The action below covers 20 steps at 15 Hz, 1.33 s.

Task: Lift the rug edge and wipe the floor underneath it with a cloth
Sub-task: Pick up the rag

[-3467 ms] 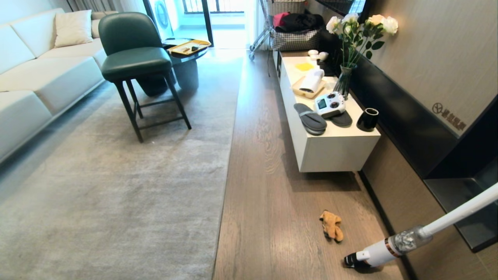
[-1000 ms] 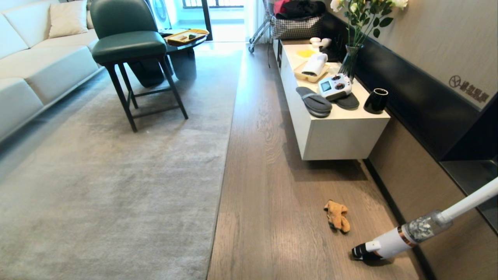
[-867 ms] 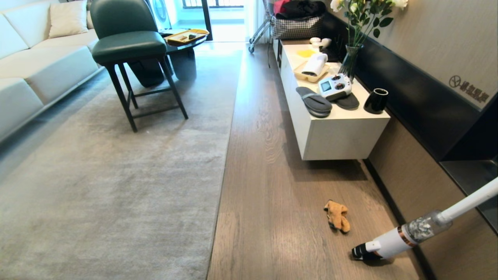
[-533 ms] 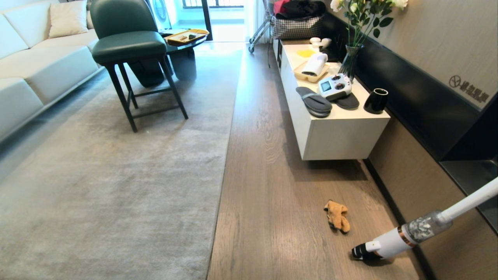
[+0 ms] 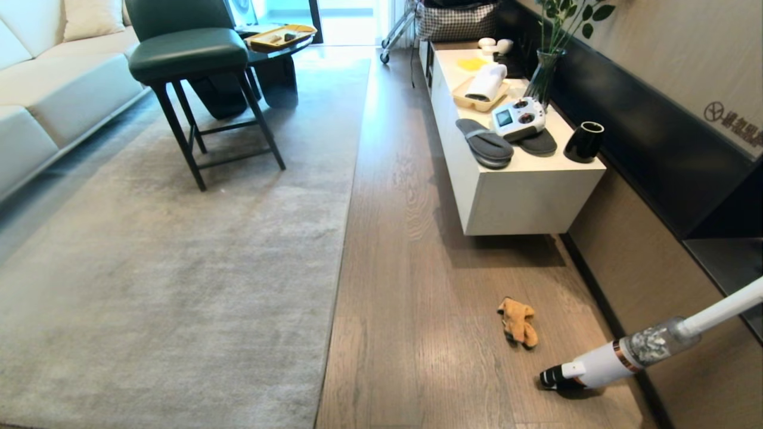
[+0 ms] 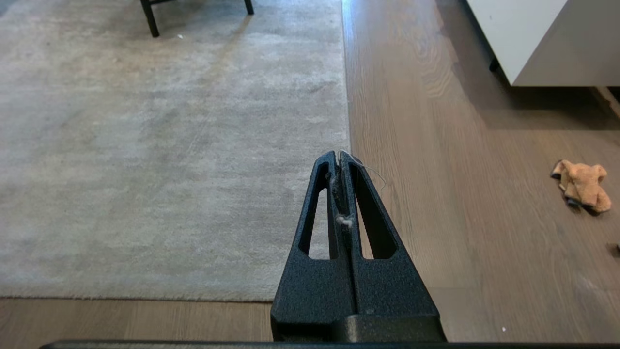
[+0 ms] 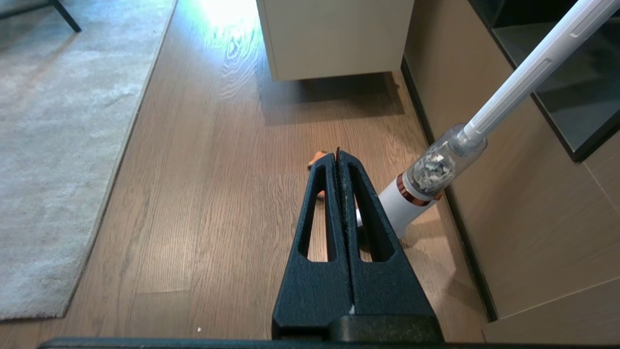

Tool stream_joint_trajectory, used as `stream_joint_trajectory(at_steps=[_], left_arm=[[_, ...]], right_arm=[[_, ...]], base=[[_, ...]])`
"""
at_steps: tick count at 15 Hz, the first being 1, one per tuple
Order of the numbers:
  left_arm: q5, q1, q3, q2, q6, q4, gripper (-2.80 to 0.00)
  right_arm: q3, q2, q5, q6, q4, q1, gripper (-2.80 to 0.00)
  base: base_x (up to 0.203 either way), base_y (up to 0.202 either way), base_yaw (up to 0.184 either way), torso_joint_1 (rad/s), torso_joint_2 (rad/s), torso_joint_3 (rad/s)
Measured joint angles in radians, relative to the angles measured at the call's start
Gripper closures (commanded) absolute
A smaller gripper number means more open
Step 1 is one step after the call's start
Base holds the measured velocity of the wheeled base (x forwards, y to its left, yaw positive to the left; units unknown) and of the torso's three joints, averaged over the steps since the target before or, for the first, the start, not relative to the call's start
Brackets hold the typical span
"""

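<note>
The pale grey rug [image 5: 179, 268] lies flat over the left half of the brown wood floor [image 5: 417, 286], its long straight edge running down the middle. An orange-tan cloth [image 5: 517, 322] sits crumpled on the bare planks, right of the rug and near a vacuum's nozzle. Neither arm shows in the head view. My left gripper [image 6: 338, 154] is shut and empty, held high above the rug [image 6: 169, 145] near its corner, with the cloth [image 6: 581, 185] off to one side. My right gripper [image 7: 337, 152] is also shut and empty above the floor [image 7: 218, 194], mostly hiding the cloth [image 7: 317, 157].
A white stick vacuum [image 5: 620, 357] leans against the right wall, nozzle on the floor by the cloth. A white low cabinet [image 5: 518, 190] carries slippers, a remote controller and a black cup. A green chair [image 5: 191, 65] stands on the rug, with a white sofa [image 5: 47, 95] beyond.
The whole head view has shifted: the scene slid upward and the far end of the room dropped partly out of the picture, so the camera tilted down. Nothing on the floor moved.
</note>
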Motion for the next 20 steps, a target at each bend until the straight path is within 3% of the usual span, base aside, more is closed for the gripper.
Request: stream_joint_trajectory(at_steps=[20], left_arm=[[0.001,0.0,0.0,0.0,-0.006,-0.002,0.0]], right_arm=[[0.0,0.0,0.0,0.0,0.0,0.0,0.0]], base=[[0.0,0.0,0.0,0.004,0.0,-0.196]])
